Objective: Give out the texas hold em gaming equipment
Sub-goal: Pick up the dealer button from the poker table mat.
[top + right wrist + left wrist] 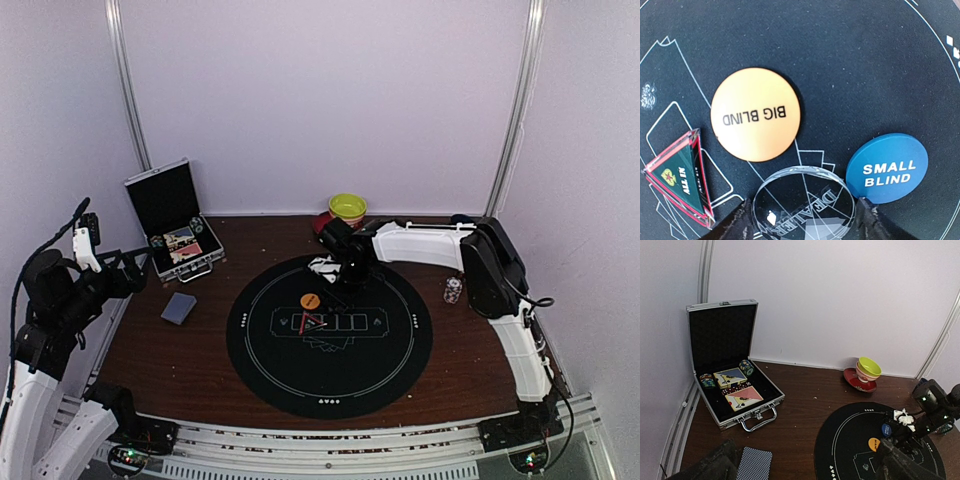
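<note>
R arm extended over the black round mat [330,385] on the brown table [160,360], with the R gripper [804,225] low over the mat centre, pointing down. In R wrist view its fingers [735,226] sat one at each edge of the clear dealer disc [805,200], pinching it. Couldn't tell if the disc was resting on the mat or lifted. Orange Big Blind disc [756,114] lay flat on the mat, up-left of the dealer disc in that view, w/ a thin gap betw them. Blue Small Blind disc [887,167] lay just beside the dealer disc on the other side; couldn't tell if the edges touched. Red-edged green All In triangle [680,177] lay at that view's left edge, over the printed card boxes. L arm was raised at the table's left edge, off the mat. L gripper [807,462] had its fingers spread wide, nothing betw them. Blue-backed card deck [754,462] lay on bare wood left of the mat, near the L fingers in wrist view. Open metal case [767,406] stood at back-left, lid upright. Inside were two card packs [744,397], a dark dice row [732,386] betw them, and chips [746,367] at the tray's rear. Yellow-green bowl [869,366] sat on a red saucer [855,380] just beyond the mat's far edge. Small whitish chip stack [453,290] stood on wood right of the mat, beside the R arm, too blurry for detail.
</note>
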`<move>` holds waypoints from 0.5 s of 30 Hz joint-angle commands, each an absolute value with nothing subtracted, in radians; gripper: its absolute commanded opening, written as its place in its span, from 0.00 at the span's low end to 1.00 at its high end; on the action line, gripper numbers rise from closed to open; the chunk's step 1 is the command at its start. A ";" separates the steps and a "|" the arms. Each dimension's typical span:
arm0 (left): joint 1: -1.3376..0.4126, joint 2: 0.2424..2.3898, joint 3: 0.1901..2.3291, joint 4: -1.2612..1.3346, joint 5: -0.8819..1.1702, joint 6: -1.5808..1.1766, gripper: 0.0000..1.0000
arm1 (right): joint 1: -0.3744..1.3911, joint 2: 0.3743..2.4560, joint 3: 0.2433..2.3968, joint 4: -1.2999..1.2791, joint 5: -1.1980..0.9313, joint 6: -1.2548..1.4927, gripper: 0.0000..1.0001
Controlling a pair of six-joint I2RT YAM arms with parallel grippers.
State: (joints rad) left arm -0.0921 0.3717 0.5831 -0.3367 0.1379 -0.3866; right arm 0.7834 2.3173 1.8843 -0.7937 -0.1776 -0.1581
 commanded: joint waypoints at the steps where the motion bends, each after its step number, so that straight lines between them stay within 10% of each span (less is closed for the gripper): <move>1: -0.083 0.368 0.577 -0.283 0.142 -0.382 0.98 | 0.800 2.311 1.855 -0.848 -0.204 -0.156 0.63; 15: -0.083 0.362 0.577 -0.284 0.140 -0.381 0.98 | 0.804 2.198 1.837 -0.844 -0.136 -0.204 0.40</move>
